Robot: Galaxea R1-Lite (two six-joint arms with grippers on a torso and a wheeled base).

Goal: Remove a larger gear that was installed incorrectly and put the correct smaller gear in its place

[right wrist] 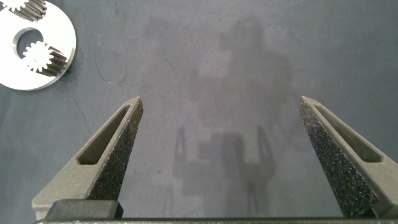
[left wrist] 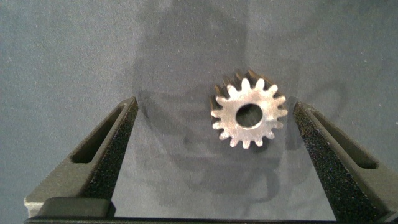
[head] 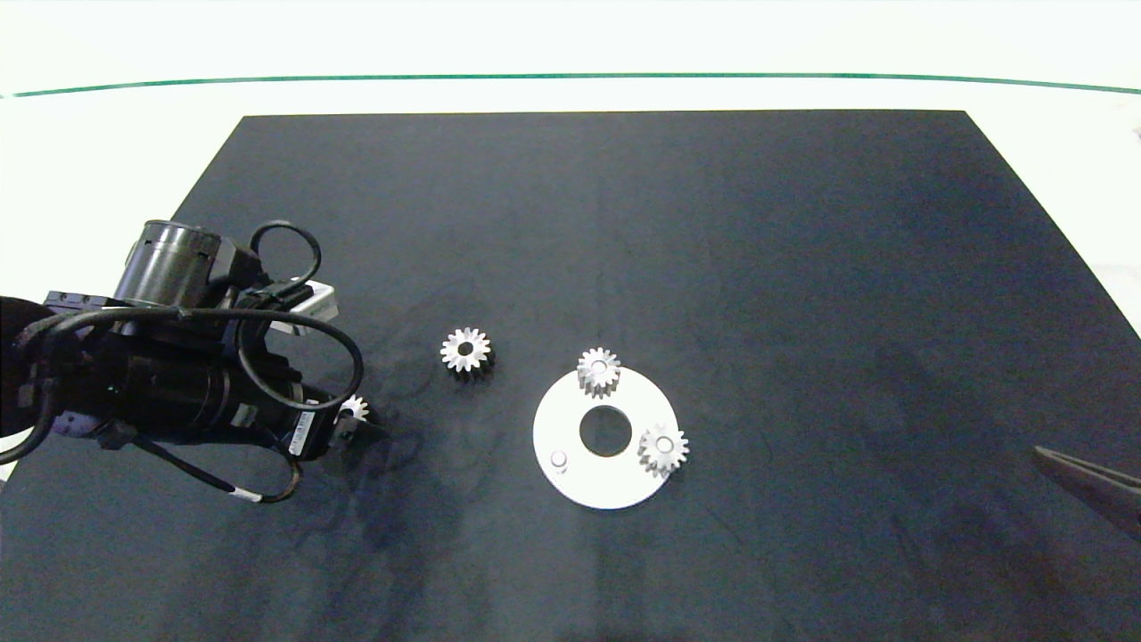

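Observation:
The smaller gear [left wrist: 249,115], silver with short blunt teeth and a round centre hole, lies flat on the dark mat. My left gripper [left wrist: 214,104] is open around it, and the gear sits nearer one finger without touching either. In the head view this gear [head: 354,408] peeks out at the left gripper [head: 357,430], left of centre. The larger gear [head: 465,349], with long pointed teeth, lies on the mat between that gripper and the white round plate [head: 570,481]. My right gripper [right wrist: 221,99] is open and holds nothing, at the right edge [head: 1087,481].
The white plate has a centre hole, two small gears [head: 598,370] [head: 663,448] on pegs, and one bare peg [head: 559,458]. The plate [right wrist: 56,68] also shows in the right wrist view. A black mat [head: 802,267] covers the white table.

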